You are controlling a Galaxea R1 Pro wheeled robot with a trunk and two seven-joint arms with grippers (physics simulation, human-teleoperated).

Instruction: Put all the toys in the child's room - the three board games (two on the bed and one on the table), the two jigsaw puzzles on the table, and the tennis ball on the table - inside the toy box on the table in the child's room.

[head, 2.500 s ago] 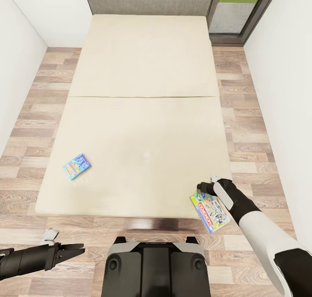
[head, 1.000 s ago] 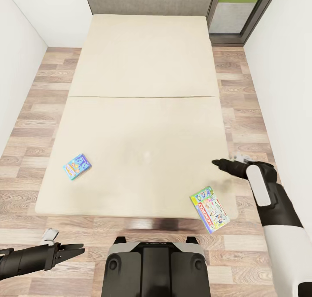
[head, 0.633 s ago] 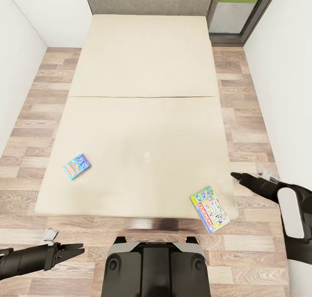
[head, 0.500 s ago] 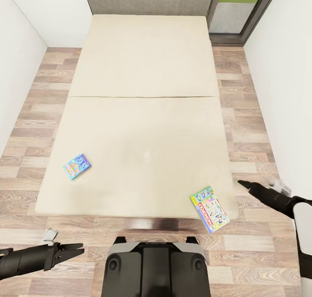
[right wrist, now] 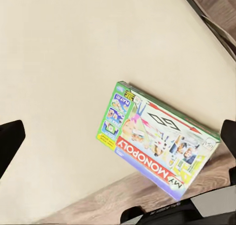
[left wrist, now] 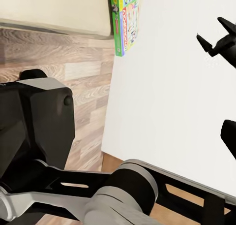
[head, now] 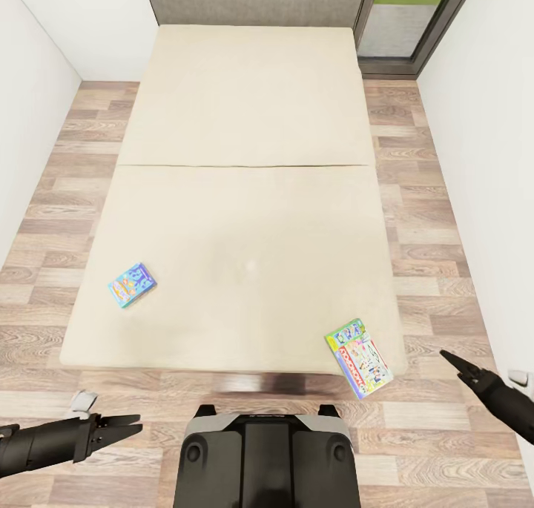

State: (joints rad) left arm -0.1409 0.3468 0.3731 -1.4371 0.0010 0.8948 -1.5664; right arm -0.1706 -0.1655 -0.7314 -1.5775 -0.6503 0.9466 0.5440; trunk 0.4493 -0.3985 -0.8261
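Two board games lie on the cream bed [head: 245, 196]. A small blue one [head: 132, 284] sits near the bed's front left edge. A green and red Monopoly box [head: 358, 357] [right wrist: 157, 141] [left wrist: 125, 18] overhangs the front right corner. My right gripper [head: 449, 358] [right wrist: 118, 136] hangs open over the floor to the right of that box, holding nothing. Low at the left, in front of the bed, my left gripper [head: 137, 423] is open and empty. The toy box, table, jigsaw puzzles and tennis ball are out of view.
Wood floor runs along both sides of the bed between white walls. A grey headboard [head: 252, 4] stands at the far end and a dark-framed door [head: 404, 18] at the back right. My black base [head: 267, 456] is just in front of the bed's foot.
My right arm has drawn away from the Monopoly box, swinging right and back toward me. The box stays on the corner. The left arm has barely moved.
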